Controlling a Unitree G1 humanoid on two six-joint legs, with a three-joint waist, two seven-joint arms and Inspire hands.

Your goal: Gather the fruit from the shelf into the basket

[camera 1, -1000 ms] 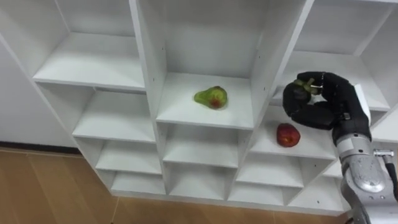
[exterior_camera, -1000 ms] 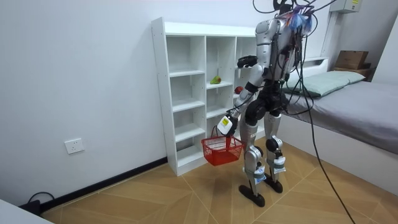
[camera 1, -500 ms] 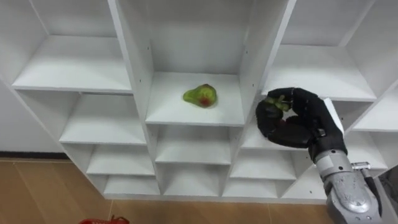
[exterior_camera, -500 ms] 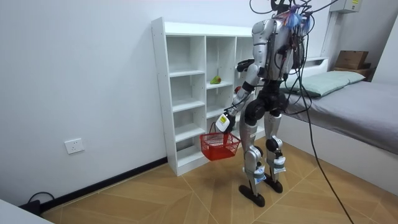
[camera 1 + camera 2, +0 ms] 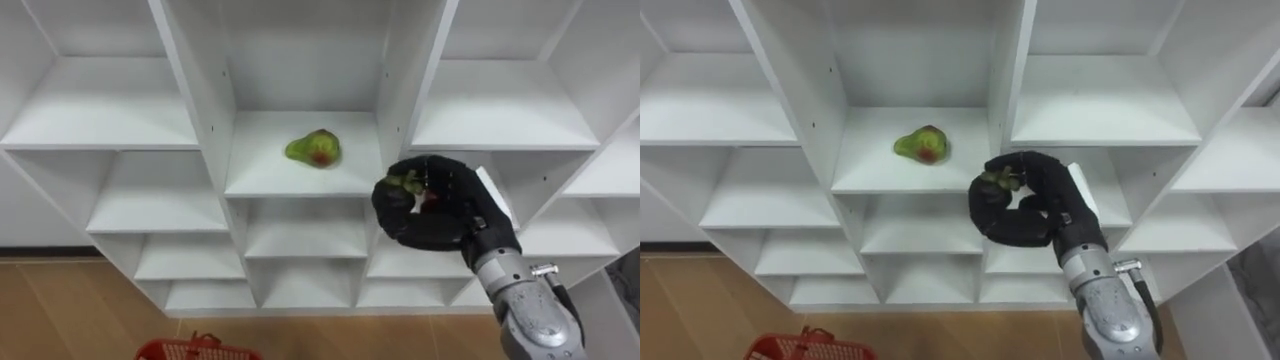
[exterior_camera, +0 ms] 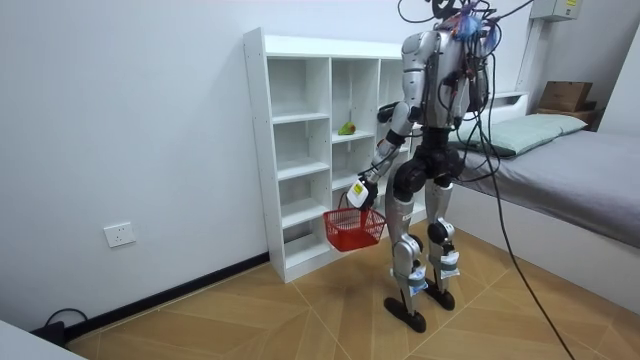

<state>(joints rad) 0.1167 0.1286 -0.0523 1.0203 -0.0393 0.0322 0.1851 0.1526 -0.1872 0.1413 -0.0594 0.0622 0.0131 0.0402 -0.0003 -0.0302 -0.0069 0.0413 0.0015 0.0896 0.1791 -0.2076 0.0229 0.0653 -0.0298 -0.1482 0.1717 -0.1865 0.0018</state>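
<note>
My right hand [image 5: 445,210] is shut on a small dark fruit with a green leafy top, held in front of the closet's [image 5: 190,110] right upright, a little below the middle shelf. In the right eye view the same hand [image 5: 1030,212] and dark fruit [image 5: 998,180] show at centre. A green pear with a red patch [image 5: 313,148] lies on the middle shelf, up and to the left of that hand. In the room view my left hand [image 6: 357,196] grips the handle of a red basket [image 6: 354,227] at hip height. The basket's rim [image 5: 195,349] shows at the bottom edge.
I stand facing a white closet of open compartments [image 6: 300,150] against the wall. The other shelves in view are bare but for a red fruit behind my right hand. A bed [image 6: 590,170] stands behind me, and the floor is wood.
My right hand has come away from the right column, moving left and down with the dark fruit. The head view has dipped, bringing the red basket into view, and my right hand now mostly hides the red fruit.
</note>
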